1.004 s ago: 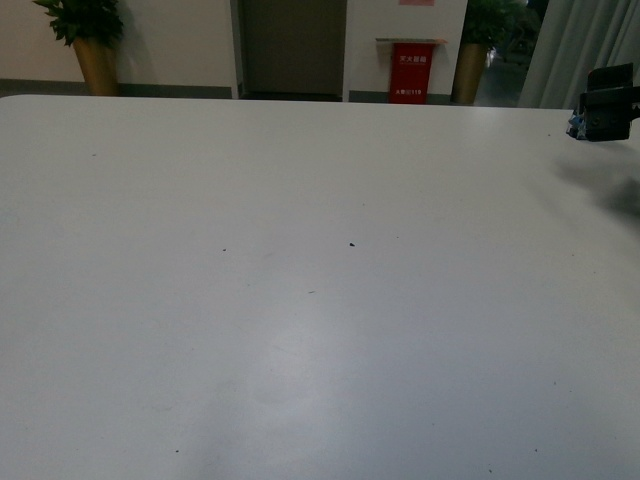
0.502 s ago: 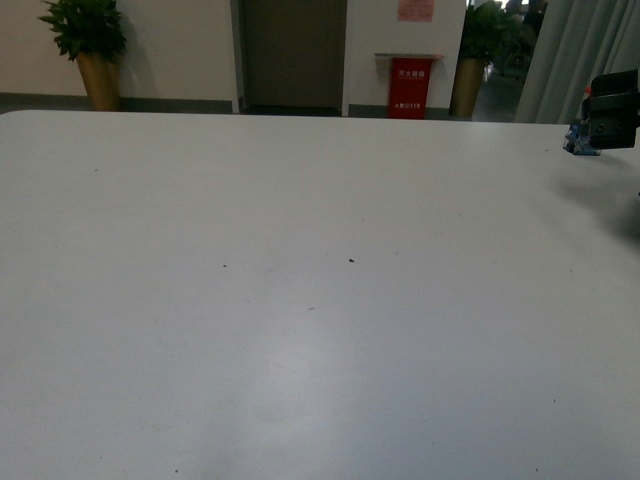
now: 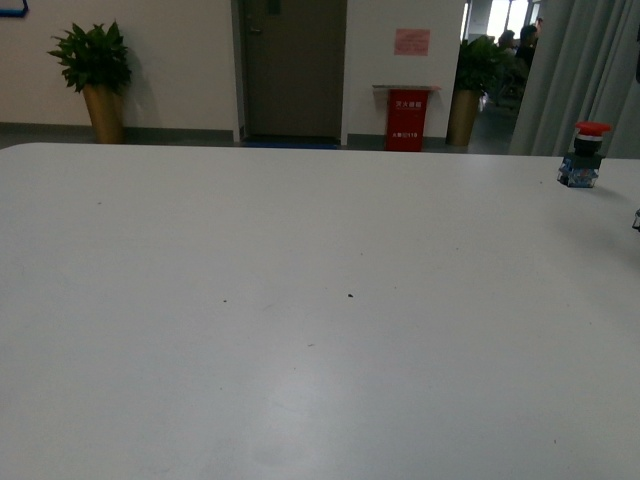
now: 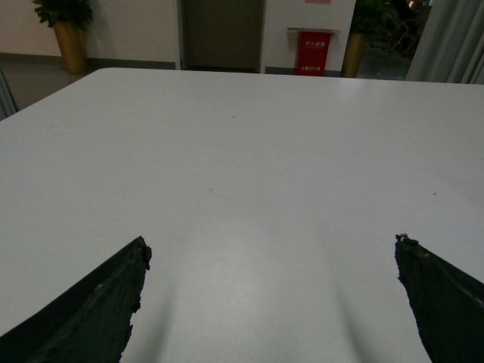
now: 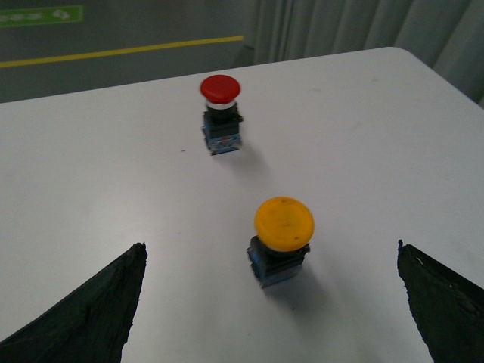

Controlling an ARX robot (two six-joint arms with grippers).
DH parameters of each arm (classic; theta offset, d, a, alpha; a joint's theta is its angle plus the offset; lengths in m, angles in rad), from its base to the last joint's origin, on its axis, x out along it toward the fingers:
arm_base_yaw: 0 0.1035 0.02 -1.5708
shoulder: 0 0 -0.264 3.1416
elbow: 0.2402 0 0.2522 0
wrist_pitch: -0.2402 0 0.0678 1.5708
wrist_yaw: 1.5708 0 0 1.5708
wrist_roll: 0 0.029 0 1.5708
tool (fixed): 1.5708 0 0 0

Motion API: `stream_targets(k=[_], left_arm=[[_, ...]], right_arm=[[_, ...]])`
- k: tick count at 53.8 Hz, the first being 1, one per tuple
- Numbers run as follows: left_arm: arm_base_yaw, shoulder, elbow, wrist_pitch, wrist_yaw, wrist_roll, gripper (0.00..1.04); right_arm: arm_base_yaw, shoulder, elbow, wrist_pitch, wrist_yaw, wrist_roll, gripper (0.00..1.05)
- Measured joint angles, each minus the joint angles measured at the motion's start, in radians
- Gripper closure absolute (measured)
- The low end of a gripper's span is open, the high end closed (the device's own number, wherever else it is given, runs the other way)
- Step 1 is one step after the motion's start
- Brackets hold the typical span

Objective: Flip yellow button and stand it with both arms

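Observation:
In the right wrist view the yellow button (image 5: 283,224) stands upright on the white table, cap up on its blue body, ahead of my open right gripper (image 5: 272,261) and between its two black fingers (image 5: 91,310). The gripper holds nothing and does not touch it. Only a sliver of the yellow button shows, at the right edge of the front view. My left gripper (image 4: 272,257) is open and empty over bare table, its fingers (image 4: 91,302) wide apart. Neither arm shows in the front view.
A like switch with a red mushroom cap (image 5: 221,90) stands upright beyond the yellow one; it also shows at the far right of the table in the front view (image 3: 582,155). The white table (image 3: 300,300) has its far edge before a wall, door and potted plants.
The front view has tilted upward, so the table's far edge sits lower. A black arm part at the right edge has left the view, uncovering the red-capped switch.

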Motion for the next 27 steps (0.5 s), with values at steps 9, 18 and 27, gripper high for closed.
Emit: stream_targets(k=[9, 18, 27], left_arm=[[0.0, 0.0, 0.0, 0.0, 0.0, 0.0, 0.07], [0.0, 0.0, 0.0, 0.0, 0.0, 0.0, 0.07], [0.0, 0.0, 0.0, 0.0, 0.0, 0.0, 0.07]], right_arm=[[-0.003, -0.153, -0.091, -0.028, -0.118, 0.035, 0.07], [-0.026, -0.291, -0.178, -0.059, -0.22, 0.062, 0.07], [-0.054, -0.466, -0.313, -0.111, -0.374, 0.095, 0.07]])
